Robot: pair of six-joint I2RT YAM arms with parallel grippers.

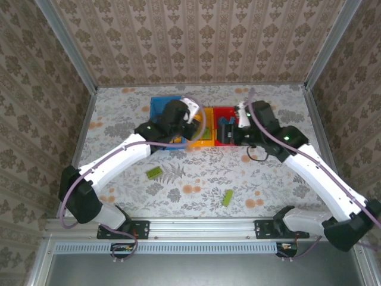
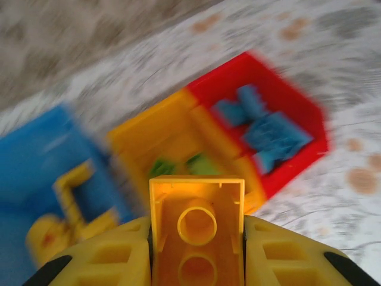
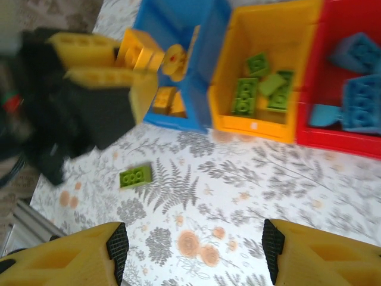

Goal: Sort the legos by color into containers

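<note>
Near edge of bench [image 1: 196, 173]: one lime green brick [image 1: 227, 198] lies loose between the two arm bases, closer to the right one. A second green brick [image 1: 154, 173] lies further in and to the left, flat and studs up, well apart from the first.

Right pincer [image 3: 193, 247]: fingers spread wide with nothing between them, hanging above the red bin, near its border with the orange-yellow bin.

Left pincer [image 2: 196, 221]: pinching an orange-yellow brick [image 2: 196, 229] by its long sides, hollow underside toward the wrist camera. The brick is held up off the bench by the blue bin [image 1: 159, 106]; I cannot tell whether it is over the bin's rim or just beside it.

Beyond, three bins stand touching in a row. The blue bin on the left holds orange-yellow pieces [image 3: 166, 101]. The orange-yellow bin [image 3: 256, 126] in the middle holds green bricks [image 3: 256, 89]. The red bin [image 2: 297, 149] on the right holds blue bricks [image 2: 268, 134]. The left wrist view is motion-blurred, so brick shapes there are unclear.
</note>
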